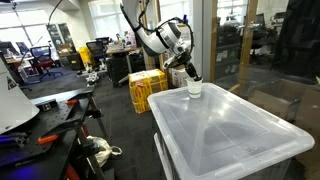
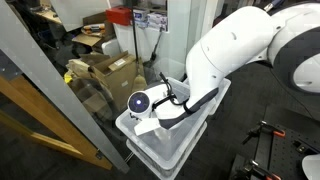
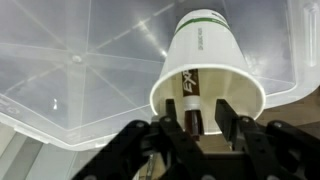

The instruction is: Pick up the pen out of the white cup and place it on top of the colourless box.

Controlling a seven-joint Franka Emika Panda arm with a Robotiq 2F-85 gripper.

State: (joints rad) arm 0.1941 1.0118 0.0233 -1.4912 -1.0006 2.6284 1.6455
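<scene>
Jaws straddle a dark pen (image 3: 194,122) in the tapered white paper cup (image 3: 208,60); grip uncertain.

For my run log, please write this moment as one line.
phase: grasp | gripper: straddles pen inside white cup, closure unclear | white cup: on colourless box | pen: not yet lifted

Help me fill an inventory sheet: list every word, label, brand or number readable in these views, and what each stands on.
"EXP": white letters on the dark pen inside the white paper cup; any further letters are unreadable.
Small dark print on the cup's outer wall: too blurred to read.
Yellow plastic crates and everything else in both exterior views: no legible text.
</scene>
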